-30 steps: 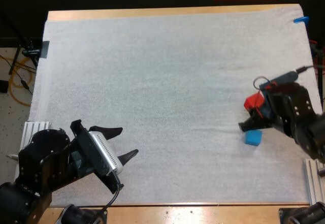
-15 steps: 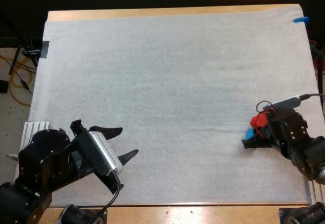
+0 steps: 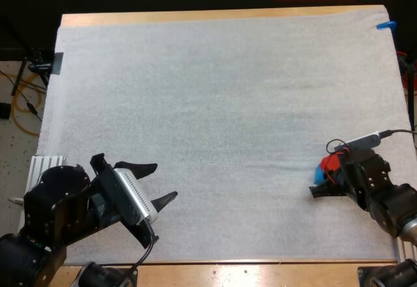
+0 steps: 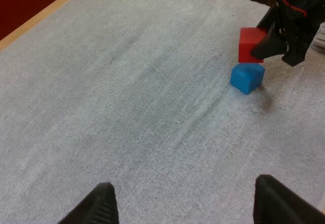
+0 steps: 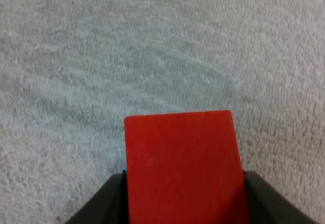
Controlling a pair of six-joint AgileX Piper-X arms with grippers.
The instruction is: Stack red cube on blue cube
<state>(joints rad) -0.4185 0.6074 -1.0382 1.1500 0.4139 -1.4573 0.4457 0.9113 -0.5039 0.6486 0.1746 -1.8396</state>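
Note:
My right gripper (image 3: 330, 178) is shut on the red cube (image 3: 331, 164) near the mat's right edge. The blue cube (image 3: 318, 172) peeks out from under the red one. In the left wrist view the red cube (image 4: 251, 44) sits directly over the blue cube (image 4: 247, 77), slightly offset, with the right gripper (image 4: 278, 37) still around it. I cannot tell whether the two cubes touch. In the right wrist view the red cube (image 5: 183, 163) is pressed between my black fingers (image 5: 104, 203). My left gripper (image 3: 164, 181) stands open over the near left of the mat, holding nothing.
The white mat (image 3: 208, 98) covers the wooden table (image 3: 195, 17). Metal rails (image 3: 40, 166) lie at the table's near left edge, beside my left arm.
My right gripper has come down and toward the near side with the red cube, from beyond the blue cube to directly over it. The left arm has not moved.

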